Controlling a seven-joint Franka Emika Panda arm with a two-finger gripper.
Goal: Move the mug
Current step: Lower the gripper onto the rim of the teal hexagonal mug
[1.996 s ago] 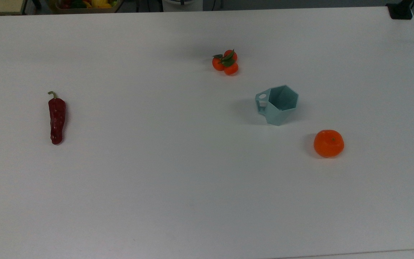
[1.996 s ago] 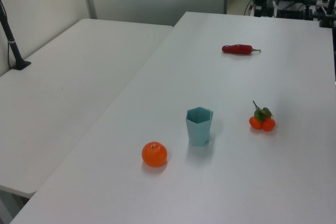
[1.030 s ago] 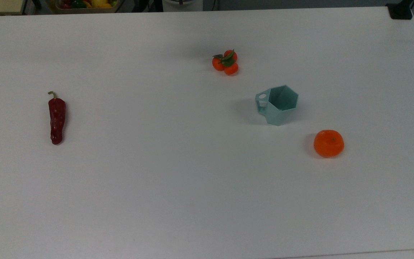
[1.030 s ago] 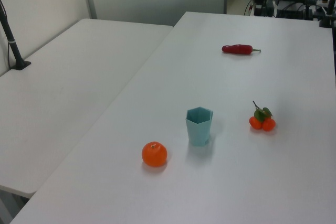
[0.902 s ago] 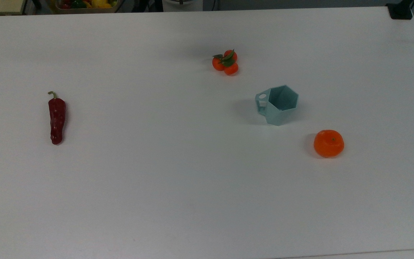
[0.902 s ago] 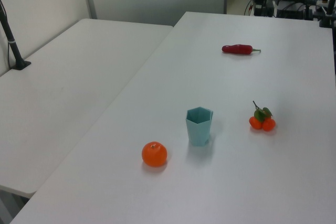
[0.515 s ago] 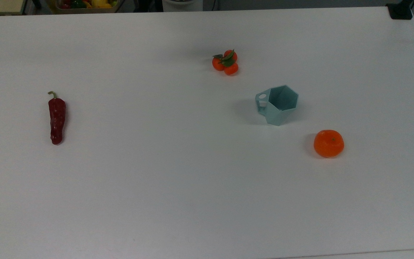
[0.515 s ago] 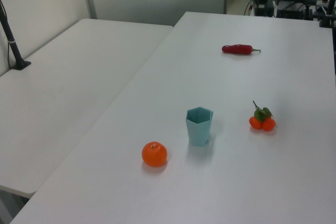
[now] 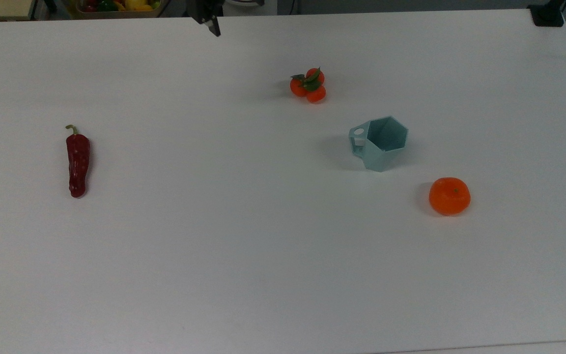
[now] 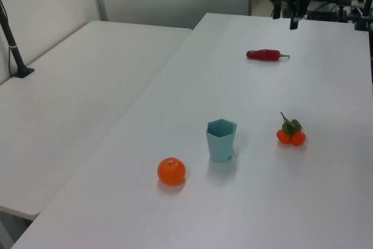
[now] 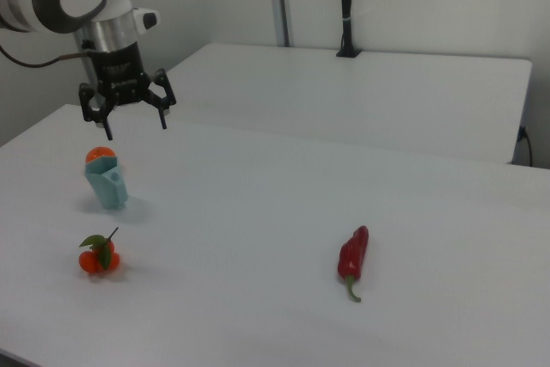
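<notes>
Standing upright, mug [image 9: 380, 142] half-hiding orange [image 11: 100, 156] in the right view, fingers [image 11: 162, 118] spread, holding nothing.

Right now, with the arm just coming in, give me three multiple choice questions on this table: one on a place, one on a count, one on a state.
1. In the top view, what lies nearest the mug?
A. the red chili pepper
B. the single orange
C. a spoon

2. How many small oranges form the leafy cluster?
A. three
B. one
C. six

3. How is the gripper?
A. shut on the mug
B. open, holding nothing
C. shut on the pepper

Answers: 1 B, the orange sits just down-right of the mug. 2 A, three fruits show under the leaves. 3 B, in the right view its fingers are spread, above the table.
</notes>
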